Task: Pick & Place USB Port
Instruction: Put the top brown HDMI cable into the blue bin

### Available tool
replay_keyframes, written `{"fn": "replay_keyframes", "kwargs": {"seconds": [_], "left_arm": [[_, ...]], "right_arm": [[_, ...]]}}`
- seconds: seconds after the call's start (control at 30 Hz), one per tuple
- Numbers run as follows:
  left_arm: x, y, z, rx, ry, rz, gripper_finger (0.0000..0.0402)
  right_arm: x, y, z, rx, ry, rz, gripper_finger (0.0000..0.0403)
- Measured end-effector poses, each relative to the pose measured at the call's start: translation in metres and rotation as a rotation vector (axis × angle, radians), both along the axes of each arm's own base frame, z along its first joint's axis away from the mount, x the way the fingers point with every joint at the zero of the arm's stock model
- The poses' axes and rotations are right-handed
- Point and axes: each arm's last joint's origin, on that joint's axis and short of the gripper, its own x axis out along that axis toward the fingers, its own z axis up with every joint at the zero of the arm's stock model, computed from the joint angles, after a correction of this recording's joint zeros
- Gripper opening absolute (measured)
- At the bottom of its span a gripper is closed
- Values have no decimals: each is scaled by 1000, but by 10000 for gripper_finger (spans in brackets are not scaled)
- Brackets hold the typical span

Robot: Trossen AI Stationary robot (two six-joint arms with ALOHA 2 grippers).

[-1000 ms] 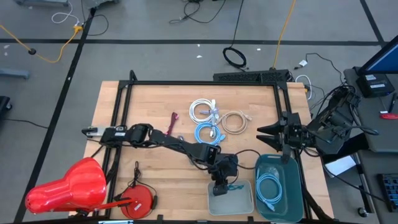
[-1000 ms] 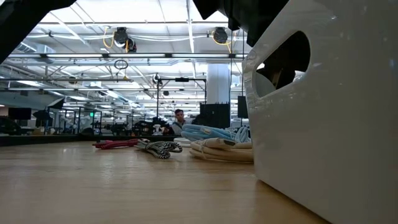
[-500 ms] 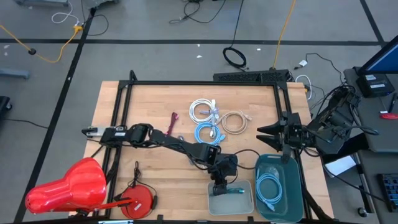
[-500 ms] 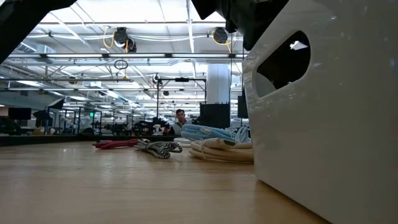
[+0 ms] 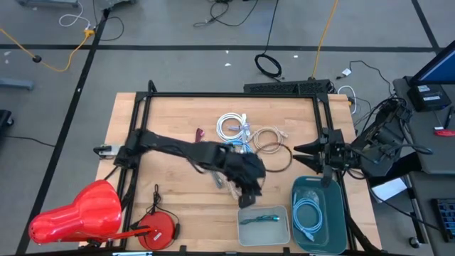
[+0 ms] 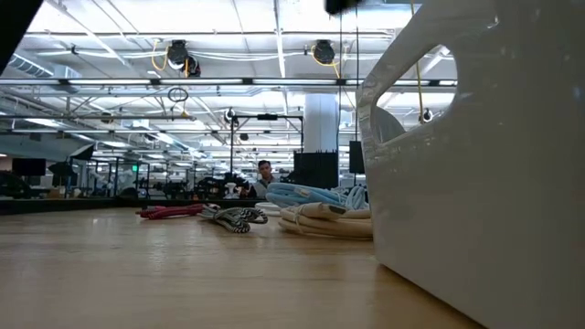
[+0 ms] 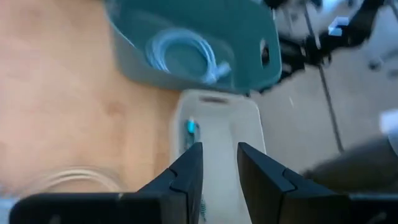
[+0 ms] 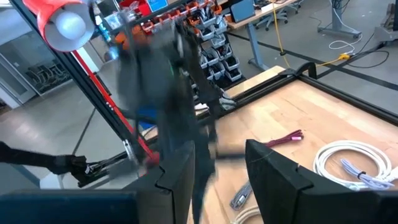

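The USB cable (image 5: 264, 218) is a short teal-blue lead with a small plug at one end, lying loose on the floor of the white tray (image 5: 245, 232), just below and beside the left claw (image 5: 245, 192) as seen from overhead. In the left wrist view the same cable (image 7: 191, 128) shows as a teal sliver against the tray's (image 7: 249, 124) pale inside, straight ahead between the two dark fingers. The left claw stands apart with nothing between its fingers (image 7: 186, 174), hanging over the bare wood of the surface (image 5: 170, 192) just short of the tray's near rim. Beside the tray, farther from the left claw, sits the teal bin (image 5: 334, 213) holding a coiled light-blue cable (image 5: 307, 217). Behind the left claw lie the white coil (image 5: 233, 126), the blue coil (image 5: 238, 151) and the beige coil (image 5: 269, 140), with a small red cable (image 5: 198, 136) off to their side. The wood between the left claw and the surface's left edge holds the red lamp's round base and a black cable. The right claw (image 5: 302, 150) waits near the surface's right edge above the teal bin, its fingers (image 8: 273, 165) set apart and holding nothing.
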Motion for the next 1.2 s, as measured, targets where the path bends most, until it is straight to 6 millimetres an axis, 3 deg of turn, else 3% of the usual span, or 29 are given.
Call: {"fn": "replay_keyframes", "kwargs": {"seconds": [0.17,0.27,0.37,0.6,0.87,1.0,1.2], "left_arm": [[-39,10,50,83,-49,136,102],[-65,14,66,162,-15,251,102],[-88,17,70,266,71,371,102],[-118,18,54,415,321,468,102],[-155,27,20,460,408,520,101],[-189,41,0,395,379,598,101],[-235,55,-21,194,229,667,101]], "right_arm": [[9,4,-5,-18,21,-26,134],[19,5,-9,-35,40,-56,134],[33,6,-15,-53,65,-101,134],[79,-6,-43,-26,208,-134,134],[133,-44,-91,112,317,-88,134],[143,-73,-112,106,382,-186,134],[139,-127,-138,109,479,-377,134]]}}
